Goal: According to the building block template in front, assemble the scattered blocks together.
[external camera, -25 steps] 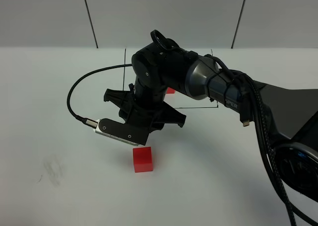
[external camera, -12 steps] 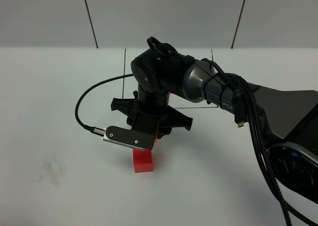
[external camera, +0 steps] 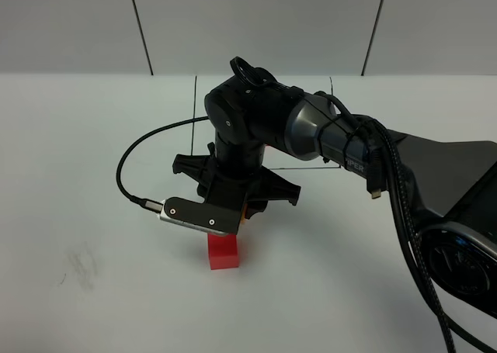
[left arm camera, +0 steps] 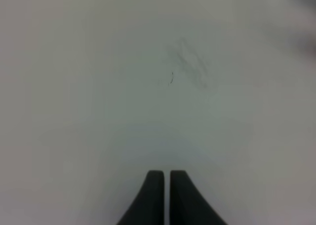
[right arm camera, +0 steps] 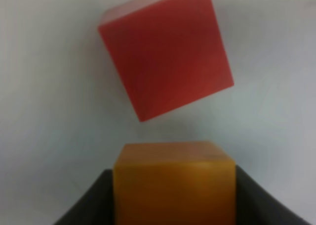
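My right gripper [external camera: 238, 207] reaches across the middle and points down, shut on the orange cube [external camera: 245, 212], of which only a sliver shows here. In the right wrist view the orange cube [right arm camera: 173, 183] sits between the dark fingers [right arm camera: 91, 202], and the red cube [right arm camera: 165, 54] lies on the table just beyond it, turned at an angle and apart from it. The red cube [external camera: 224, 254] is partly covered by the wrist camera. The light blue cube is out of view. The template's cubes are hidden behind the arm; only its black frame line [external camera: 311, 168] shows. My left gripper [left arm camera: 166, 185] is shut and empty over bare table.
The right arm's black cable [external camera: 128, 174] loops out to the left of the wrist. A faint grey smudge [external camera: 81, 264] marks the white table at front left; it also shows in the left wrist view [left arm camera: 187, 67]. Grey wall panels stand behind the table.
A second ago the red cube was in full view; my right gripper has since come down and toward it with the orange cube. Over the last half second it barely moved.
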You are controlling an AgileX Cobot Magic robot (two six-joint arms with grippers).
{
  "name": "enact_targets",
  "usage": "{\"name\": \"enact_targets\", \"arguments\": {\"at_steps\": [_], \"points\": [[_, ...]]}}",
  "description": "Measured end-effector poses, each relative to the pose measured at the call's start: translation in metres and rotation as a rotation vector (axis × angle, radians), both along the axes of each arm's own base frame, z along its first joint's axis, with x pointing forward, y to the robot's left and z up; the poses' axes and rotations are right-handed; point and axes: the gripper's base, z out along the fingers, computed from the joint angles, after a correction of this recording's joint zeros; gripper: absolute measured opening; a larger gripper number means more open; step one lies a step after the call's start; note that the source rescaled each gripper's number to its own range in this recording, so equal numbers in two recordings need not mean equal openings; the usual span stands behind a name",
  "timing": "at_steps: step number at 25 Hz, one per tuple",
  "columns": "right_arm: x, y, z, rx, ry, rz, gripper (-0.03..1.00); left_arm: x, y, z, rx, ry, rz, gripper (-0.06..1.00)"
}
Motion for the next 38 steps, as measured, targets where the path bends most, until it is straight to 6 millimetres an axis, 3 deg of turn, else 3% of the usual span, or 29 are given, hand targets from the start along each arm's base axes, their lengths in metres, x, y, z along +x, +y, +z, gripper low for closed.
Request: {"name": "enact_targets", "arguments": {"at_steps": [23, 38], "points": [[-0.006, 0.007, -0.030, -0.052, 0.056, 0.019, 0.54, 0.000, 0.000, 0.000, 0.000, 0.000, 0.000, 0.00], [-0.005, 0.007, -0.031, -0.055, 0.060, 0.019, 0.54, 0.000, 0.000, 0.000, 0.000, 0.000, 0.000, 0.00]]}}
